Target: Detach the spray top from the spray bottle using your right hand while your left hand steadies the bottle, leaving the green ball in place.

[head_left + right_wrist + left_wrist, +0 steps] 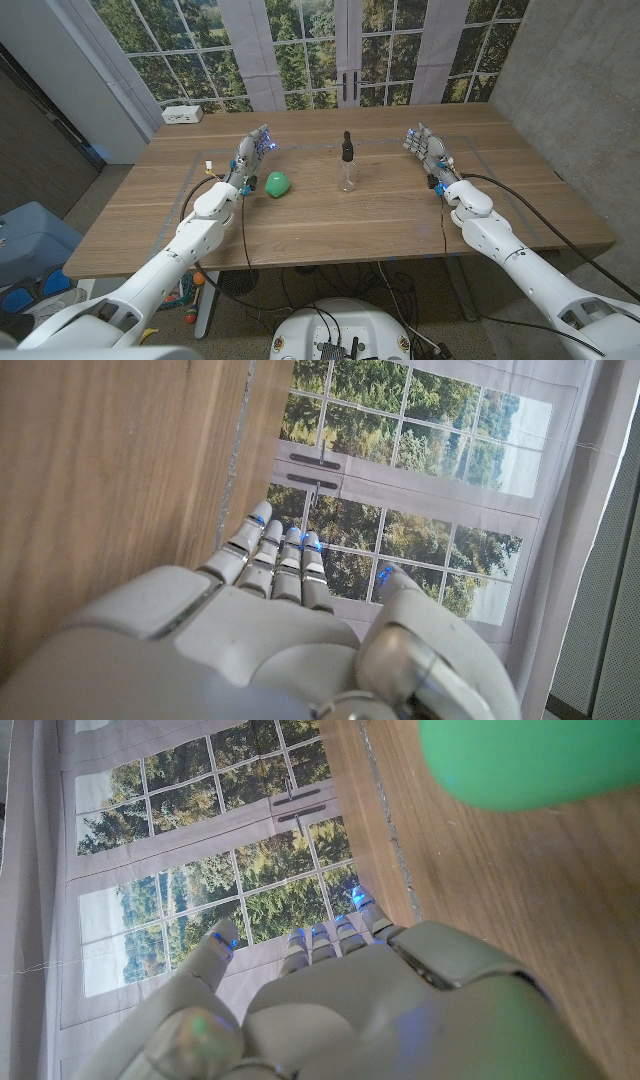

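Observation:
A small clear spray bottle (347,176) with a black spray top (347,146) stands upright at the table's middle. The green ball (277,184) lies to its left and looms large in the left wrist view (520,760). My left hand (253,156) hovers on edge above the table just left of the ball, fingers straight and apart, holding nothing (400,1000). My right hand (426,152) hovers the same way well to the right of the bottle, fingers extended and empty (270,620). Neither hand touches the bottle.
A white box (183,114) sits at the table's far left corner. A small pale connector sits on the cable left of my left hand. Tape lines mark a rectangle on the wooden table (330,220). Windows stand behind the far edge.

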